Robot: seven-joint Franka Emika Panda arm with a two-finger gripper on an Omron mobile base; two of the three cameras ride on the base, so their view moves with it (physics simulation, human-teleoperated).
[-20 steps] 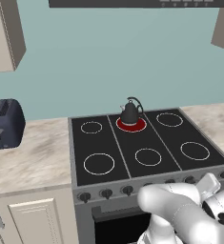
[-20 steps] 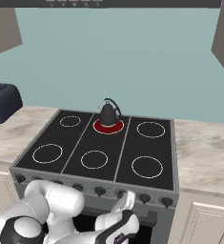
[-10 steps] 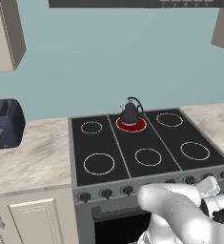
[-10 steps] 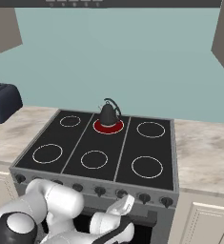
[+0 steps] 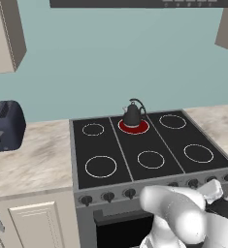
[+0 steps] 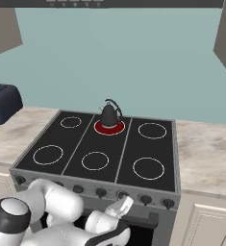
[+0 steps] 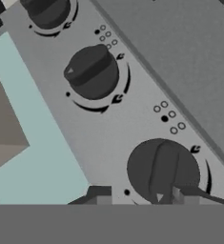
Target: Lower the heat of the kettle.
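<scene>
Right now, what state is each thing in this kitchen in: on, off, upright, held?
kettle: upright on the back middle burner, lid on.
burner under the kettle: glowing red, on.
other five burners: dark, off.
nearest knob: between the fingers, which sit either side of it; contact unclear.
next knob: untouched.
toaster: on the counter left of the stove, slots empty.

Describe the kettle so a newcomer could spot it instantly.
Find the black six-burner stove set into the beige counter. The kettle stands on the middle burner of the back row, a small dark cone with a thin arched handle. Its burner is the one glowing red; the others are plain white rings.
</scene>
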